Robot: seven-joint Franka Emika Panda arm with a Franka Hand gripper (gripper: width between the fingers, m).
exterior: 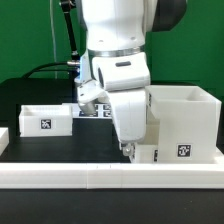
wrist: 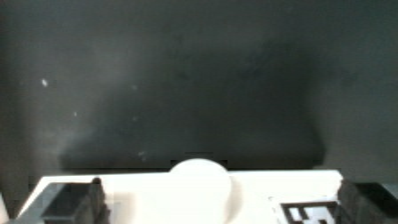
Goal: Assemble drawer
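Gripper (exterior: 130, 150) low at the table (wrist: 196, 70), folks, right beside the big cube casing (exterior: 186, 118) on the exterior view's right, with the long white border wall (exterior: 100, 178) running just in front of it. The wrist view shows why it sits there. A small tray (wrist: 267, 190) lies right in front of the hand, its round knob (wrist: 199, 172) dead centre between the two fingers (wrist: 71, 202). They stand wide apart, both in front of the tray's knobbed face. Whether the pads are pressing on that face or just short of it, I cannot tell from here.

That placement makes sense. Pushing the tray by its knob face keeps the body square to the hand, which is what you'd want for sliding it into a slot. The tray's tagged front face stands upright, so it looks to be lying flat.

The casing stands upright with its tag facing us, with the tray partly inside, so the travel should be short. The second tray (exterior: 45, 118) waits well apart, at the exterior view's left, open side up, untouched.

My read is that this is the first tray being pushed in, already partly inside the casing. The risk is a crooked push, since a tilted tray would likely jam at the opening.
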